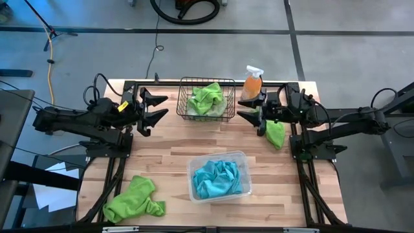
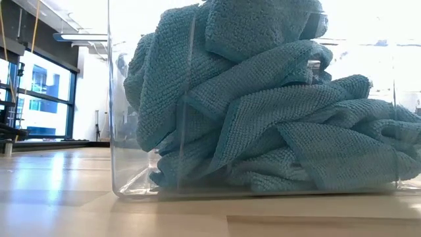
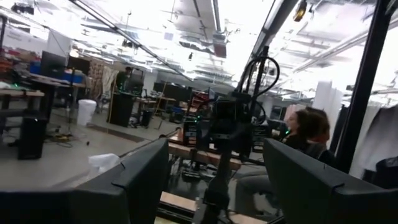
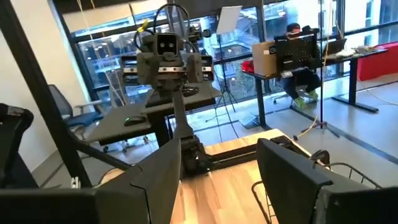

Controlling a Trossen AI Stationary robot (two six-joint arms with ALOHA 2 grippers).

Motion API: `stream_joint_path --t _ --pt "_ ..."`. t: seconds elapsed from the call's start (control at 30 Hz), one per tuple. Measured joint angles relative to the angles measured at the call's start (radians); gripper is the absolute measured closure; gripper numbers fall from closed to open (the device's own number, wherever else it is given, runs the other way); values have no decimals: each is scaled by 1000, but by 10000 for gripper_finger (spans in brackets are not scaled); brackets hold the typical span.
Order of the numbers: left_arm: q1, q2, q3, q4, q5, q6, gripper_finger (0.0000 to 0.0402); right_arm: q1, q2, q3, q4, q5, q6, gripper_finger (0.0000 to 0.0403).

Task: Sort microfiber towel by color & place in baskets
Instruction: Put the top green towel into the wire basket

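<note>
1. Pale wood tabletop (image 1: pixel 162 158) under both arms, workshop floor beyond, and we go left to right.
2. Left claw (image 1: pixel 157 108) hangs beside the wire basket (image 1: pixel 184 110), jaws spread wide, nothing in them.
3. Near the front left corner lies a loose lime towel (image 1: pixel 132 199), well apart from everything. It looks soft and light and should bunch when lifted; I'd pinch a raised fold near its middle.
4. Wire basket at the back already carries a lime towel (image 1: pixel 207 98).
5. Clear tub (image 1: pixel 240 157) at front centre is heaped with blue towels (image 1: pixel 218 179).
6. Orange bottle (image 1: pixel 251 84) stands just right of the basket.
7. Right claw (image 1: pixel 246 110) hovers by the bottle, jaws apart and empty; another green towel (image 1: pixel 275 134) lies beside that arm.
</note>
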Motion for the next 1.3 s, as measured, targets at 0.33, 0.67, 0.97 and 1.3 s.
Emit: stream_joint_path --t 0.33,0.67,0.97,1.3 --pt "0 -1 0 -2 -21 -58 154 -65 -84 9 -437 306 338 194" --pt "0 -1 0 -2 -21 -52 154 -438 113 325 -1244 122 384 194" --pt "0 -1 0 -2 -19 -51 154 -484 207 29 -1267 16 443 194" --pt "0 -4 0 -1 -19 -57 154 -553 208 -235 -926 -98 623 194"
